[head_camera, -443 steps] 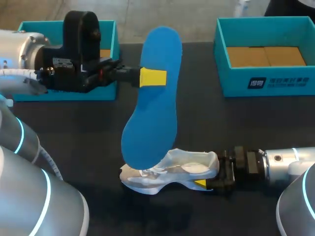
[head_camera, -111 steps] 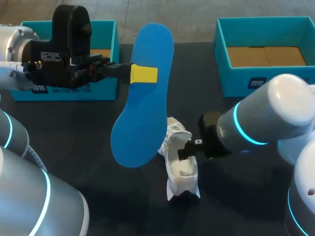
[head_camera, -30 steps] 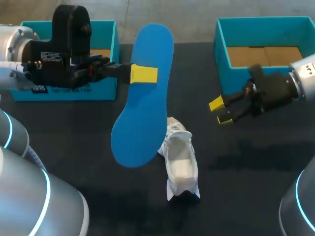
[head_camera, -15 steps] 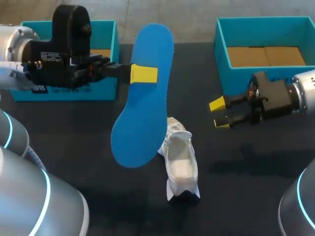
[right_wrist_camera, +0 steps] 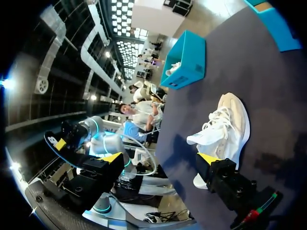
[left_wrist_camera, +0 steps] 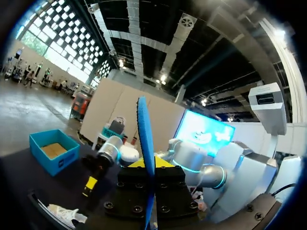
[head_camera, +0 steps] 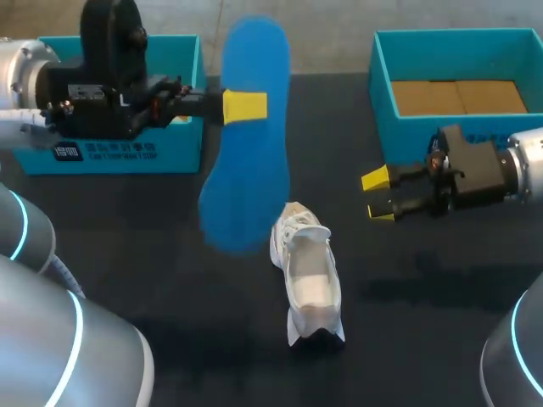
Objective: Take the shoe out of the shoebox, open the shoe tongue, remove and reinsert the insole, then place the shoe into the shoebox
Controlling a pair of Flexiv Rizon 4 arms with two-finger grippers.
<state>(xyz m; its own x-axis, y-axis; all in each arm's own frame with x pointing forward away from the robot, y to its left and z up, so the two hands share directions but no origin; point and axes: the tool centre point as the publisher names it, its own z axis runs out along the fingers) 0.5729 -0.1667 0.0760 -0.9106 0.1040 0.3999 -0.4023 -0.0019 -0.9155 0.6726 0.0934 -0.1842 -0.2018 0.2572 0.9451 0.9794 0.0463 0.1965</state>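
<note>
One blue insole [head_camera: 246,178], raised over the black table [head_camera: 424,280], pinched in the left gripper [head_camera: 244,107]. One white shoe [head_camera: 308,284], lying on the table near the insole's lower end. Right gripper [head_camera: 377,195]: jaws wide apart, holding nothing, beside a teal shoebox [head_camera: 458,140].

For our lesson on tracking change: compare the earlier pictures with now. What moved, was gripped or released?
The right arm turned the shoe, let it go and drew back to the right; its jaws now stand open. The left arm just shifted the insole slightly up or away. Left jaws stay shut on the insole; left shoebox and right shoebox unmoved.
</note>
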